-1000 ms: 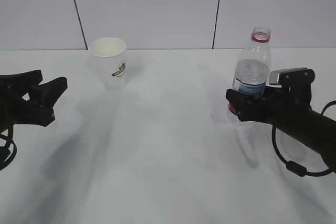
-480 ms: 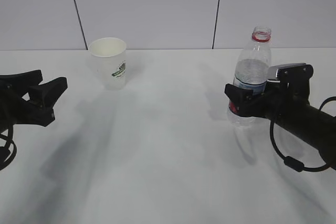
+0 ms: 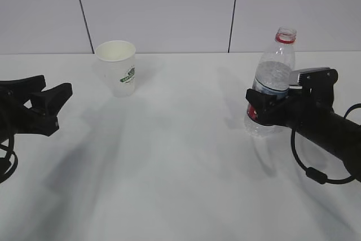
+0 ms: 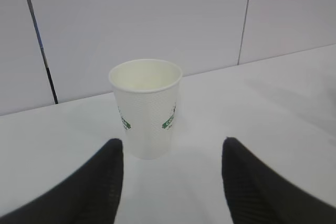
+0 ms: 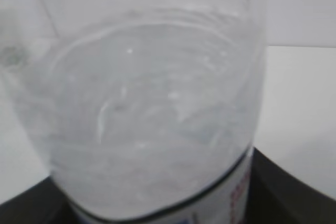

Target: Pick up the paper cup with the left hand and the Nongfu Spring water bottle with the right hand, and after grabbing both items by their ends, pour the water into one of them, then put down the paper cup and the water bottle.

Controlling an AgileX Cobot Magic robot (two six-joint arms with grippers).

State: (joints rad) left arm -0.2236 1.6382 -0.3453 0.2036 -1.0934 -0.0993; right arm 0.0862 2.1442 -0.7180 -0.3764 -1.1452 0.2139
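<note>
**A:** ok so compared to a sec ago the bottle [image 3: 273,86] has tipped a bit, its red-ringed neck now leans right and sits slightly higher, and the right gripper [image 3: 269,107] has pulled in snug around the label. Left side hasn't budged at all.

**B:** so is it actually held?

**A:** looks like it. In the exterior view the black jaws hug the bottle's middle on both sides, and the right wrist view is basically wall-to-wall bottle, water [image 5: 152,119] sloshing inside, dark jaw bits at the bottom corners. Base is on or barely off the table [image 3: 169,167], can't tell which. No cap on it.

**B:** and the cup?

**A:** cup [image 3: 117,67] stands upright at the back left of the table, near the wall, green logo facing out. Well apart from the bottle.

**B:** left gripper doing anything?

**A:** nope. Left gripper [image 4: 170,182] is held level well above the table with its fingers [image 4: 100,182] spread wide, nothing between them. From the wrist cam the cup sits just ahead of the gap, not touching either finger.
</note>
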